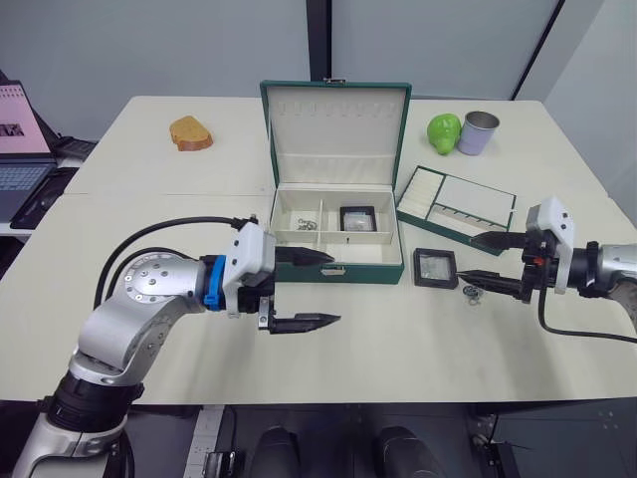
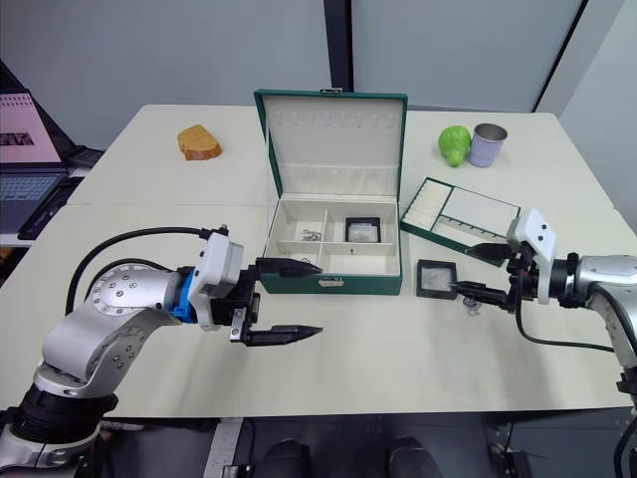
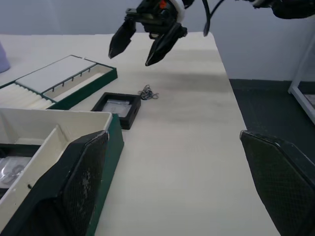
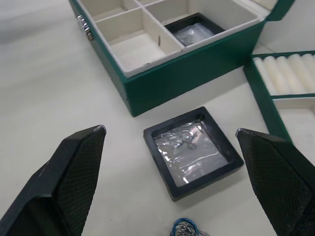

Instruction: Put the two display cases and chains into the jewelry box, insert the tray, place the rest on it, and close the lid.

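Jewelry box (image 1: pixel 338 261) is sitting open mid-tabletop (image 1: pixel 398 349), lid (image 1: pixel 336 124) standing upright behind it. One display case (image 1: pixel 357 218) is already lying in the box's right rear compartment; a chain (image 1: pixel 307 225) is resting in a left compartment. Second display case (image 1: pixel 436 267) is lying flat on the tabletop just right of the box, close to its wall. Another small chain (image 1: pixel 472 295) is bunched just beside that case, on its right. Tray (image 1: pixel 456 201) is waiting on the tabletop behind them, angled, not yet inserted.

Right hand (image 1: pixel 500 264) is hovering near the loose case and chain, fingers spread wide, holding nothing. Left hand (image 1: pixel 317 289) is hanging in front of the box, fingers also spread and empty.

Judgement: the step in hand is picking up the second display case with the right hand. Doing it well is meaning:
- straddling two opposite black frame edges, not the clear window, which looks slick;
- coming down square, since the case is thin and flat and could skid on the tabletop;
- staying clear of the chain so it is not dragged along;
- lifting over the box's front wall and lowering into a free compartment, flat.

Left hand is best keeping away from the box opening.
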Available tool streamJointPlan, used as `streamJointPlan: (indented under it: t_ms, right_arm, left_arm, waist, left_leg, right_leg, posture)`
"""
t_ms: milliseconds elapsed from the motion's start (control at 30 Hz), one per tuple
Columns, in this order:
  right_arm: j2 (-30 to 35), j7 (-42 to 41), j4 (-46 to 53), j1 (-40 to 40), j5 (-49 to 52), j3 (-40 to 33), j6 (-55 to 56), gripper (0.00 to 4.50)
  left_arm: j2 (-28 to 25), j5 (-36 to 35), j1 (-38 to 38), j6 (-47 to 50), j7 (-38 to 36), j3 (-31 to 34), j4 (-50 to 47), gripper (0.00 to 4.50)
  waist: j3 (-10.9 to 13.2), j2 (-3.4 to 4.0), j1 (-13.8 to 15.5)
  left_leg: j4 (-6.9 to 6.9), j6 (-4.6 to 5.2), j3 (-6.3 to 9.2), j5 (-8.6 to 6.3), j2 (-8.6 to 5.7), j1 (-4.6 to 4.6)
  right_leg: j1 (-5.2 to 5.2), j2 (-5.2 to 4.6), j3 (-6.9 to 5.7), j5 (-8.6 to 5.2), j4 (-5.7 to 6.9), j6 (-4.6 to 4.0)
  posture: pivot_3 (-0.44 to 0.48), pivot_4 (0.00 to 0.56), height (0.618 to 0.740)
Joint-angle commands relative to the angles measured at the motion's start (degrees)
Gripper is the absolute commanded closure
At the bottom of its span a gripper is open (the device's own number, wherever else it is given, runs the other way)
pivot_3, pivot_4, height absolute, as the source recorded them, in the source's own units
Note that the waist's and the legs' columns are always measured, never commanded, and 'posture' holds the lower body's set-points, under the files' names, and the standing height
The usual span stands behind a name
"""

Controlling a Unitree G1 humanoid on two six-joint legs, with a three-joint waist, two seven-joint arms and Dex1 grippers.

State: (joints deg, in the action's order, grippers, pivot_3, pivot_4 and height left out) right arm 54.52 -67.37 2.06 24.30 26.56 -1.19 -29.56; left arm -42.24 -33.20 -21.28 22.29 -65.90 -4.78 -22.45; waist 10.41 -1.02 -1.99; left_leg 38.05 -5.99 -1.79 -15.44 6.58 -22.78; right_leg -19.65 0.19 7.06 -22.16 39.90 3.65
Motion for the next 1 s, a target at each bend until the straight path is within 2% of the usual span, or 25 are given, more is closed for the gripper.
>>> streamJointPlan:
  t_ms: [33, 200, 333, 600, 700, 867, 1000]
  right_arm:
    - [0.2, -3.2, -2.4, 3.5, -4.6, 4.4, 3.4, 0.00]
    - [-2.2, -5.3, -7.3, 7.7, -10.7, 10.1, 8.9, 0.00]
    - [-4.8, -6.5, -10.6, 10.6, -14.6, 13.5, 11.9, 0.00]
    - [-7.1, -8.2, -15.2, 12.6, -18.7, 15.6, 16.6, 0.00]
    - [-8.0, -8.4, -16.4, 12.9, -19.6, 15.4, 17.7, 0.60]
    - [-8.7, -8.3, -17.3, 13.1, -20.3, 15.0, 18.8, 2.19]
    - [-8.8, -7.6, -18.3, 12.9, -21.9, 15.1, 20.4, 3.14]
  left_arm:
    - [1.4, 2.2, -0.7, -4.1, -0.3, -0.2, 0.3, 0.05]
    - [4.3, 4.4, -0.9, -7.4, 1.8, 0.5, 2.2, 0.05]
    - [4.1, 5.1, 1.2, -8.0, 1.8, 0.3, 1.2, 0.05]
    - [4.0, 5.4, 2.8, -7.5, 3.5, 0.9, -0.4, 0.05]
    - [4.0, 5.3, 3.2, -7.2, 4.3, 1.0, -0.9, 0.00]
    - [4.1, 5.2, 2.9, -6.4, 5.2, 0.8, -1.0, 0.00]
    - [4.3, 5.2, 2.1, -6.1, 5.4, 0.3, -0.7, 0.00]
  waist:
    - [0.0, -0.01, 0.1]
    - [0.0, -0.01, 0.0]
    - [0.0, -0.01, -0.1]
    - [0.0, -0.01, -0.2]
    - [0.0, -0.01, -0.3]
    - [0.0, -0.01, -0.4]
    - [0.0, -0.01, -0.4]
  left_leg:
    - [0.01, 0.00, 0.02, 0.00, 0.00, -0.01]
    - [0.06, 0.01, 0.02, 0.00, 0.00, 0.00]
    - [0.08, 0.01, 0.01, 0.00, 0.00, -0.01]
    - [0.07, 0.01, 0.02, 0.00, 0.01, 0.00]
    - [0.07, 0.01, 0.02, 0.00, 0.01, 0.00]
    - [0.08, 0.01, 0.02, 0.00, 0.01, 0.01]
    - [0.07, 0.01, 0.02, 0.00, 0.01, 0.00]
  right_leg:
    - [0.00, 0.00, -0.02, 0.00, 0.00, 0.00]
    - [0.00, -0.01, -0.02, 0.00, 0.00, 0.00]
    - [-0.02, -0.02, 0.00, 0.00, 0.00, 0.00]
    - [-0.01, -0.03, -0.03, 0.00, 0.02, 0.00]
    - [-0.01, -0.02, -0.02, 0.00, 0.02, 0.00]
    - [-0.01, -0.02, -0.03, 0.00, 0.03, 0.00]
    - [0.00, -0.02, -0.03, 0.00, 0.03, 0.00]
  posture:
    - [0.000, 0.150, 0.740]
    - [0.000, 0.150, 0.740]
    - [0.000, 0.150, 0.740]
    - [0.000, 0.150, 0.740]
    - [0.000, 0.150, 0.740]
    - [0.000, 0.150, 0.740]
    - [0.000, 0.150, 0.740]
